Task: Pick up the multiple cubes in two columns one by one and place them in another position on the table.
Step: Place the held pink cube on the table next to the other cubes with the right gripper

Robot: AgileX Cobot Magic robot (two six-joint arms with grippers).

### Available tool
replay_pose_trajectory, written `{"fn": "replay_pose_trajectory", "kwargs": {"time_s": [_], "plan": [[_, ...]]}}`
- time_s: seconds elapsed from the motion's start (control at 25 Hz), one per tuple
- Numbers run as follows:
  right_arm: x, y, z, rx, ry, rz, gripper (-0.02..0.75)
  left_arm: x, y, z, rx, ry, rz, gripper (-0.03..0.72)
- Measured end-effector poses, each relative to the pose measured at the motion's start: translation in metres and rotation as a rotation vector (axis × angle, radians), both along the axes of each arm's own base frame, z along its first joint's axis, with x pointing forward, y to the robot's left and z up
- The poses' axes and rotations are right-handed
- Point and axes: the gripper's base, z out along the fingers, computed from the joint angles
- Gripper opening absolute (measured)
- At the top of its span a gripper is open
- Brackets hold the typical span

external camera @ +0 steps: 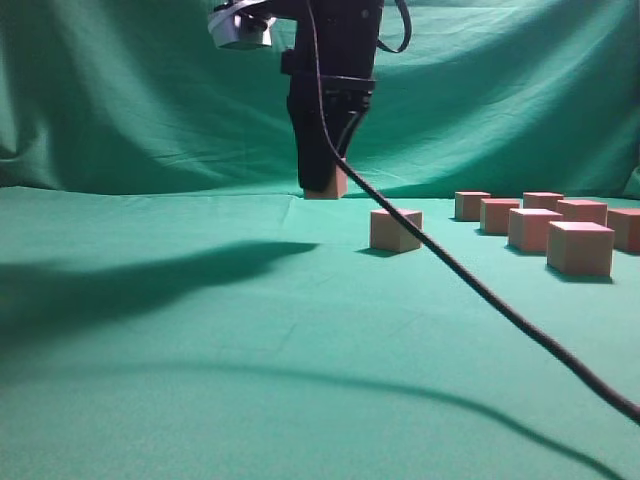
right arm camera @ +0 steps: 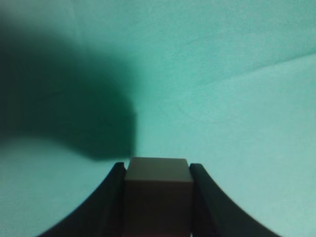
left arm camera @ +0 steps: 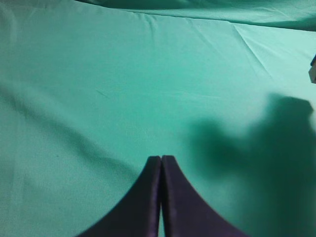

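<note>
My right gripper hangs from the dark arm in the middle of the exterior view, shut on one salmon cube low over the far part of the teal table. Whether that cube touches the cloth I cannot tell. In the right wrist view the held cube fills the gap between the two black fingers of the gripper. A single cube stands alone just right of it. Several more cubes stand in two columns at the right. My left gripper is shut on nothing above bare cloth.
A black cable runs from the right arm down across the table to the lower right corner, passing in front of the lone cube. The teal backdrop rises behind the table. Broad arm shadows lie on the left cloth.
</note>
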Motion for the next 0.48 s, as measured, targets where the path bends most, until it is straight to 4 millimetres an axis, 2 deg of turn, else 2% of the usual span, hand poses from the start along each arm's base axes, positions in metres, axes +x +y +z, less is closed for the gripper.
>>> {"fn": "replay_pose_trajectory", "kwargs": {"time_s": [0.36,0.48], "plan": [[0.007,0.000,-0.023,-0.020,0.015,0.011,0.259,0.000,0.000,0.000,0.000,0.000,0.000,0.000],[0.008,0.000,-0.023,-0.023,0.013,0.021,0.259,0.000,0.000,0.000,0.000,0.000,0.000,0.000]]}}
